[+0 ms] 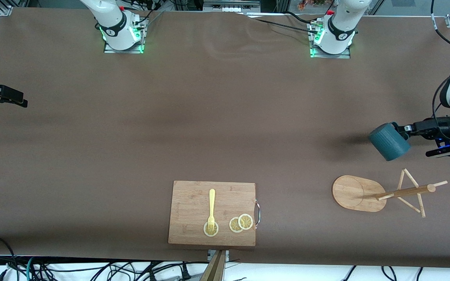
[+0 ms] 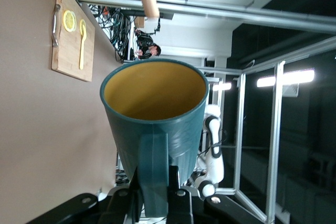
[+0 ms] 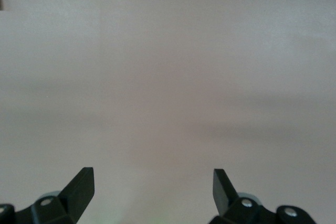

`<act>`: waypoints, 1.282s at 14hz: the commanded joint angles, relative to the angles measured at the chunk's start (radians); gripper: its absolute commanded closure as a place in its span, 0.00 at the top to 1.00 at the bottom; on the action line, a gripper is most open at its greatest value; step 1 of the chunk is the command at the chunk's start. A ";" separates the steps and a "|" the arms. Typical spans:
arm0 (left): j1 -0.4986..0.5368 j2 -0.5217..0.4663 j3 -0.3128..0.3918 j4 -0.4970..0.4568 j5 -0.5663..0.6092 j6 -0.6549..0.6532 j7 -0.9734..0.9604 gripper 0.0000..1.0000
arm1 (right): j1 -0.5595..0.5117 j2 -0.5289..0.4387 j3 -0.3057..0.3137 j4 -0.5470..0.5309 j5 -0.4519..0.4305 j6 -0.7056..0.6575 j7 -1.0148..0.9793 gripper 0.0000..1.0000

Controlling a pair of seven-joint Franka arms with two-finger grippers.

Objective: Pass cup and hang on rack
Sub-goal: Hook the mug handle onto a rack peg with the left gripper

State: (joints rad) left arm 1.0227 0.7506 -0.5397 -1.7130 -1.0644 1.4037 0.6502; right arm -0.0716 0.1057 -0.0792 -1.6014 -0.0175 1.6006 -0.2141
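Cutting board (image 1: 193, 212), nearest the front camera: a rectangular wooden board with a metal handle (image 1: 258, 212) on the side toward my left arm's end of the table. On it lie a yellow fork (image 1: 211, 208), its tines on one lemon slice (image 1: 211, 229), and two overlapping lemon slices (image 1: 241, 223) beside it. The rack (image 1: 369, 193) is beside the board, toward my left arm's end: oval wooden base, central post and thin pegs.

My left gripper (image 1: 400, 132) is up in the air over the bare table, just above the rack in the front view. Its fingers are clamped on the handle of the cup (image 1: 389, 141). The cup is dark teal and held tilted, mouth pointing sideways; the left wrist view shows its yellowish inside (image 2: 155, 93) and the handle pinched between my fingers (image 2: 178, 198).

My right gripper (image 1: 14, 96) waits at the right arm's end of the table, over bare brown table (image 3: 168, 77), fingers (image 3: 81, 184) spread wide and holding nothing.
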 commanded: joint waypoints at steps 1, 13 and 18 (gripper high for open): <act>-0.003 0.071 -0.010 0.082 -0.025 -0.026 -0.084 0.00 | 0.001 0.009 0.001 0.024 0.005 -0.007 -0.011 1.00; -0.065 0.222 -0.010 0.277 -0.066 -0.012 -0.217 0.00 | 0.004 0.009 0.004 0.024 0.005 -0.007 -0.001 1.00; -0.096 0.251 0.040 0.318 -0.114 -0.012 -0.261 0.00 | 0.004 0.009 0.004 0.024 0.005 -0.007 -0.002 1.00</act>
State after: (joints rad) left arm 0.9529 0.9684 -0.5222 -1.4501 -1.1451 1.4040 0.4141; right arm -0.0693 0.1091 -0.0752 -1.5965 -0.0175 1.6006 -0.2140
